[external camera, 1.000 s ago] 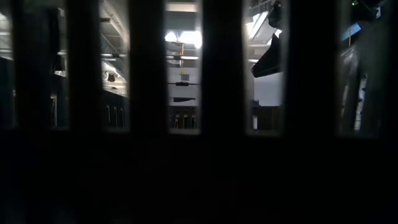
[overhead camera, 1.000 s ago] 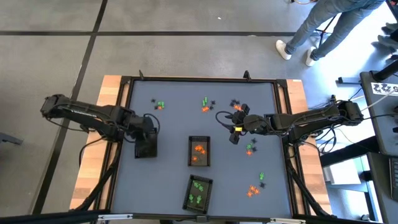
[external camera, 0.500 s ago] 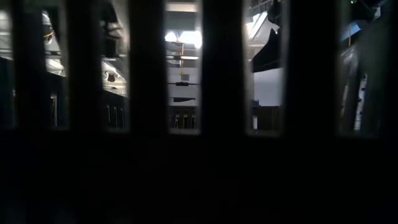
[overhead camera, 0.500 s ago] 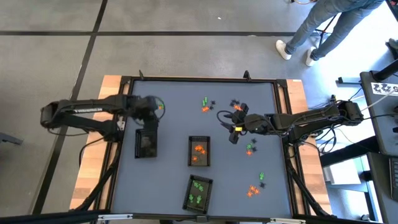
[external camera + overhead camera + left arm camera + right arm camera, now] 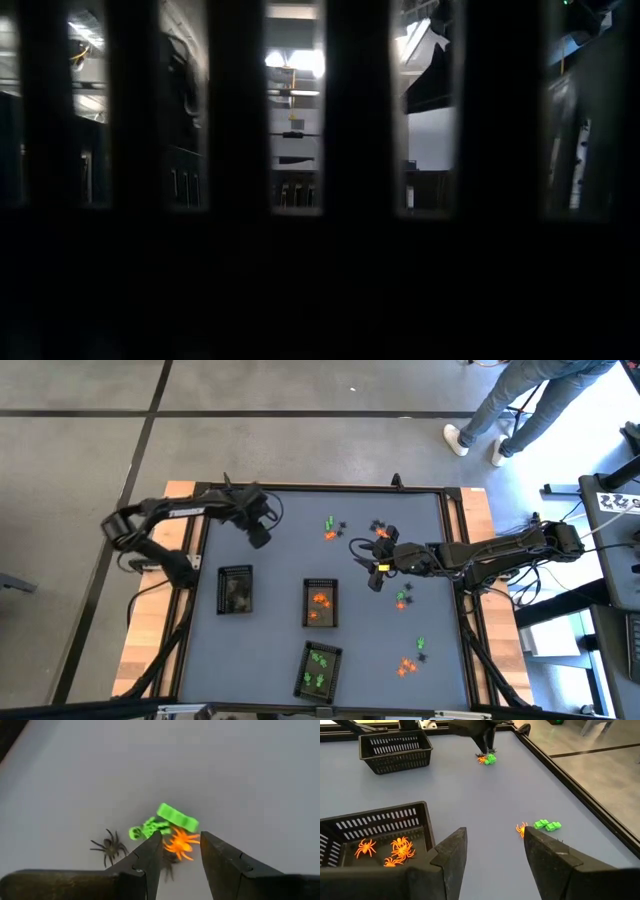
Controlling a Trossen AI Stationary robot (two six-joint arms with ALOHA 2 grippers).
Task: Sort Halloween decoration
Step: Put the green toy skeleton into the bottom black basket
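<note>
Overhead, barred low view, two close wrist views

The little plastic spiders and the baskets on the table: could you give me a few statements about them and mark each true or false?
1. The middle basket holds orange spiders. True.
2. The left end effector is closed on a black spider. False: its fingers are open above an orange spider, gripping nothing.
3. The front basket holds green pieces. True.
4. Every trinket is already sorted into a basket. False: several small piles lie loose on the table.
5. The right end effector is inside the middle basket. False: it is over the table beside it.
</note>
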